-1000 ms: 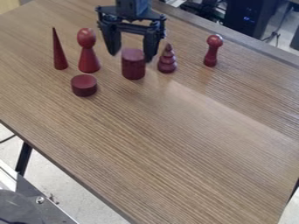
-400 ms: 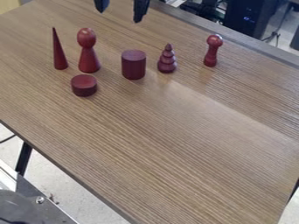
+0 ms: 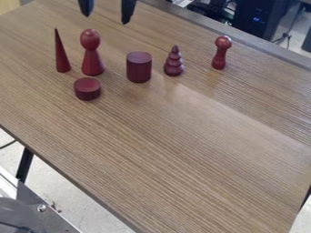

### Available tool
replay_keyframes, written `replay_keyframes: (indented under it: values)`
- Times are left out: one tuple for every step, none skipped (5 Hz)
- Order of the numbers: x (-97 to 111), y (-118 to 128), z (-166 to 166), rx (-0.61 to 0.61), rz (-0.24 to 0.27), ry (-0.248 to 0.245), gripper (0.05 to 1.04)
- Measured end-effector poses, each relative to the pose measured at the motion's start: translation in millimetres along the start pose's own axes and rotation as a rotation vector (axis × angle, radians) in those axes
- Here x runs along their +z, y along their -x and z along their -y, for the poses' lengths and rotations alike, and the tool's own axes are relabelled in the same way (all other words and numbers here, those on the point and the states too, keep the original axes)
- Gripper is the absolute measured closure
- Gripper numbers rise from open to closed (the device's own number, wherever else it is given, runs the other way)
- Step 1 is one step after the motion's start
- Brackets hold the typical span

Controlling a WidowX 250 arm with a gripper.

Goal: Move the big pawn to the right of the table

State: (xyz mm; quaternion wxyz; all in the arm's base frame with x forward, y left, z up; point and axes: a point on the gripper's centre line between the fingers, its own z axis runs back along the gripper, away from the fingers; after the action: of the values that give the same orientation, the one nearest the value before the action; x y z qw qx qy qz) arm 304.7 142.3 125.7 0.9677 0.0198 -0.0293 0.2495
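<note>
- End effector wide open, holding nothing, up at the view's top edge.
- Big pawn upright on the worktop, toward view left, between cone and cylinder, short disc just in front.
- Step looks like pre-grasp: needs lining up over the pawn, lowering around it, closing.

Your end effector hangs open at the top edge — probably above the big pawn, though depth is hard to judge. On your table, the pawn stands between a slim cone and a cylinder.
</note>
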Motion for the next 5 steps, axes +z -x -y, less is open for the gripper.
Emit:
replay_keyframes:
  values:
    - [-12.4, -1.6, -14.8, 0.052, -0.029, 0.029, 0.083]
    - [-22.3, -3.6, -16.5, 0.07, -0.042, 0.048, 0.083]
    - [-35.5, -6.0, -14.5, 0.086, -0.058, 0.061, 0.083]
    - [-47.1, -8.0, -11.3, 0.108, -0.07, 0.075, 0.083]
    - [-60.0, -12.0, -11.5, 0.135, -0.091, 0.07, 0.138]
